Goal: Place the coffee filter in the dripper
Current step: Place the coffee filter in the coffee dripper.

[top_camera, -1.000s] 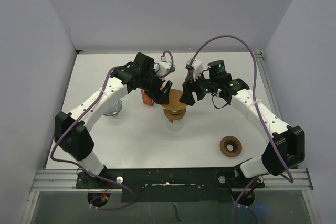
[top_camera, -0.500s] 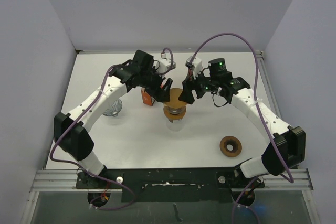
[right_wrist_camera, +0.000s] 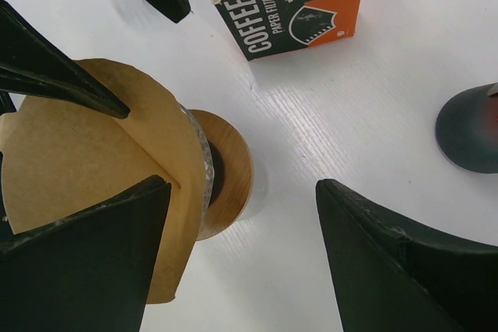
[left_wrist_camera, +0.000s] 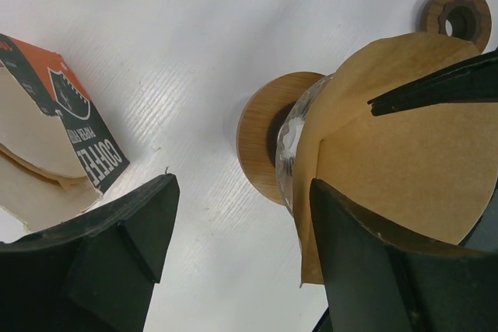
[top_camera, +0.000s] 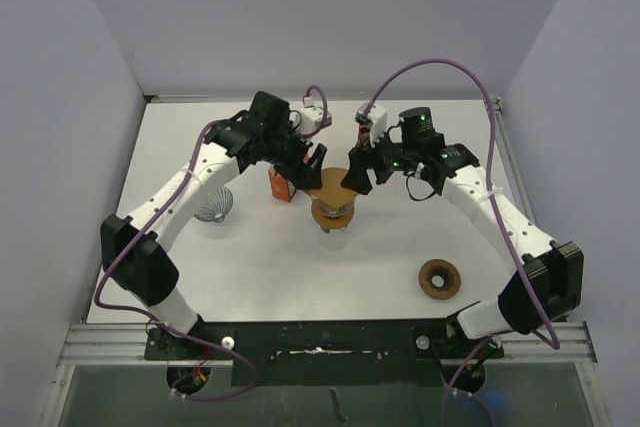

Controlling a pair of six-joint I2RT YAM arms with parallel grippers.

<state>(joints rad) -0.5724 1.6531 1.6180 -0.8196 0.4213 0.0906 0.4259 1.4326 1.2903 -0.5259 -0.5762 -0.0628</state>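
Note:
The brown paper coffee filter (top_camera: 330,190) sits opened in the glass dripper (left_wrist_camera: 289,139) with a wooden collar (right_wrist_camera: 232,172), mid-table. My left gripper (top_camera: 308,161) hangs open at the dripper's left rim; in the left wrist view (left_wrist_camera: 241,192) one finger overlaps the filter (left_wrist_camera: 405,145) and the other is over bare table. My right gripper (top_camera: 357,175) stands open at the right rim. In the right wrist view (right_wrist_camera: 243,188) its left finger overlaps the filter (right_wrist_camera: 78,153). Nothing is gripped by either. Whether the fingers touch the paper I cannot tell.
An orange and black coffee filter box (top_camera: 280,187) lies just left of the dripper, open with filters inside (right_wrist_camera: 296,9). A wooden ring (top_camera: 439,279) lies at the near right. A wire-like object (top_camera: 215,209) sits at the left. White walls enclose the table.
Both grippers have risen slightly, still open. The filter and dripper have not moved.

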